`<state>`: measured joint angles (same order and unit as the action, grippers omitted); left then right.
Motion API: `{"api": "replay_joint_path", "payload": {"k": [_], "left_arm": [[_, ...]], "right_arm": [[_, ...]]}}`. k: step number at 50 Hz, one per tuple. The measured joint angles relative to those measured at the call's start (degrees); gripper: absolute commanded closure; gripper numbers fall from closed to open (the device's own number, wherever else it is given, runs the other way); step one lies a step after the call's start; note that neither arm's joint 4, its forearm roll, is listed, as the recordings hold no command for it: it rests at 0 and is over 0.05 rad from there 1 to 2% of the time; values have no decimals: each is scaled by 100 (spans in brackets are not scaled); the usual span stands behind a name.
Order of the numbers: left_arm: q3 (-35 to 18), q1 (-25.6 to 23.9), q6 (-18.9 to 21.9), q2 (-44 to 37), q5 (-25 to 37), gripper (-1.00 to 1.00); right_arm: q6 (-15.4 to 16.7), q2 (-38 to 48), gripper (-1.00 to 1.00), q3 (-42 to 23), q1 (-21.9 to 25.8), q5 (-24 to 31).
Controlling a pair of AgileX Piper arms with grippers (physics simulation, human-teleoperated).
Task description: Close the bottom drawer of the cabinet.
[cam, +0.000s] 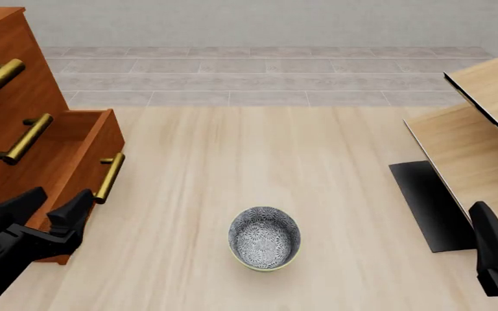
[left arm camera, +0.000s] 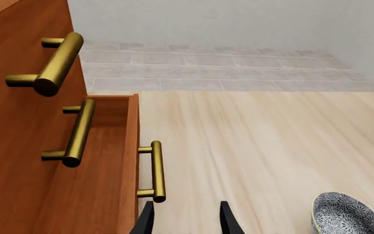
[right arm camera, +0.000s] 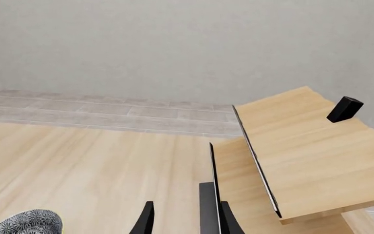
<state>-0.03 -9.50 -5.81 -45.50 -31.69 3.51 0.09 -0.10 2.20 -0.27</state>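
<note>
The cabinet (cam: 7, 58) stands at the left, reddish-brown with three brass bar handles. Its bottom drawer (cam: 76, 155) is pulled out, open at the top, with its handle (cam: 111, 176) facing the table's middle. My left gripper (cam: 50, 208) is open and empty, low in front of the drawer's front panel and apart from it. In the left wrist view the drawer's handle (left arm camera: 156, 170) lies just beyond the open left gripper (left arm camera: 187, 222), a little to one side. My right gripper (cam: 493, 243) is at the far right, open and empty, as the right wrist view (right arm camera: 187, 219) shows.
A patterned bowl (cam: 264, 237) sits on the wooden tabletop between the arms; it also shows in the left wrist view (left arm camera: 346, 214). Pale light-wood furniture with black edges (cam: 482, 142) stands at the right on a black base (cam: 426, 201). A small black block (right arm camera: 344, 109) sits on its top.
</note>
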Motion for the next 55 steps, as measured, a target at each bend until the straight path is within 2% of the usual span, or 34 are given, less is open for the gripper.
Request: {"api": "replay_joint_path", "payload": {"k": [13,28,55], "left_arm": [[2,-197,-320,-791,-634,-100],[1,-474,-511,-1667,-1357,-100],[-3,-632,-873,-3410,-2708,-100]], "right_arm": [[46,-1,-100,1,16,0],[89,-3,-100,1,51,-4],[146,-4,-100,3,72,-17]]}}
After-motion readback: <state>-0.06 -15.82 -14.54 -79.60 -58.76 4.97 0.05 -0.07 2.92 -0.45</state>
